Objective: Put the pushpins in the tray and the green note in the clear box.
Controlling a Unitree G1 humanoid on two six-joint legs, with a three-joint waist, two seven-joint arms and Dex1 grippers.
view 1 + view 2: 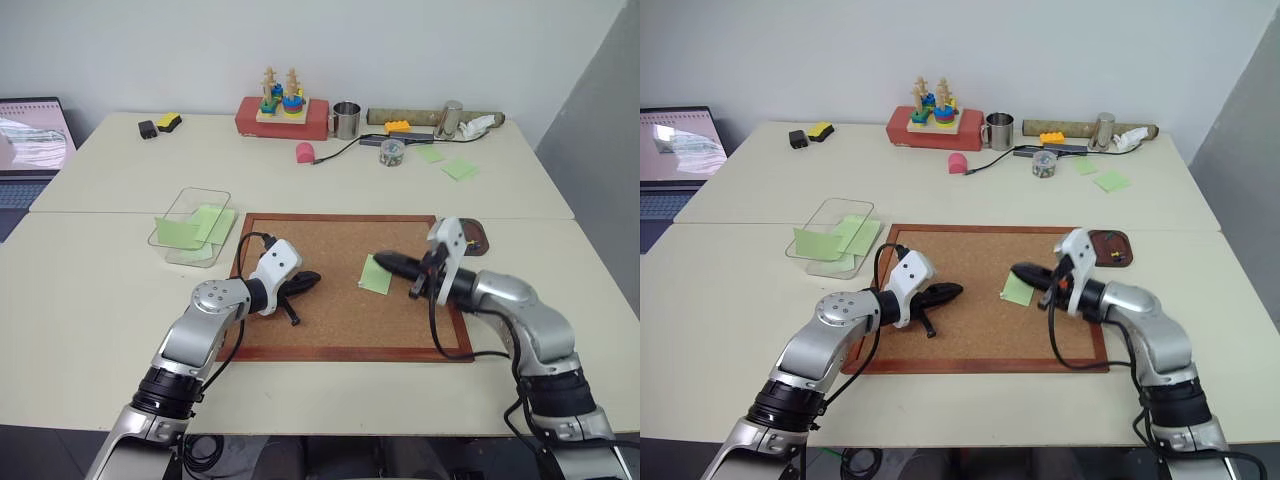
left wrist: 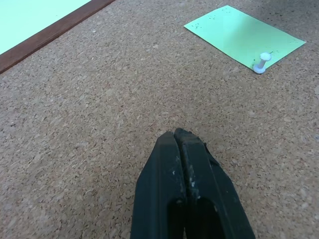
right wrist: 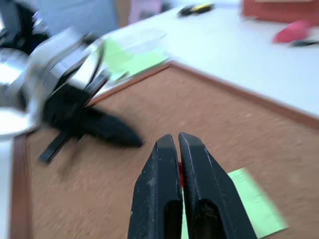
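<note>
Fingers of the right gripper [image 1: 392, 265] pinched on a red pushpin [image 3: 179, 174], just above the green note [image 1: 376, 274] on the cork board, tray [image 1: 478, 238] near behind (head view). Left wrist view: left gripper [image 2: 175, 135] pressed together, empty, note ahead, white pin [image 2: 261, 62] at its edge.

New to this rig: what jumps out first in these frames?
The cork board in the middle, with both black grippers over it: the left gripper shut and empty, the right gripper shut on something small and red at the green note. A white pin sits at that note's edge. To the board's left, the clear box holds green notes; the dark tray sits at its far right corner.
</note>
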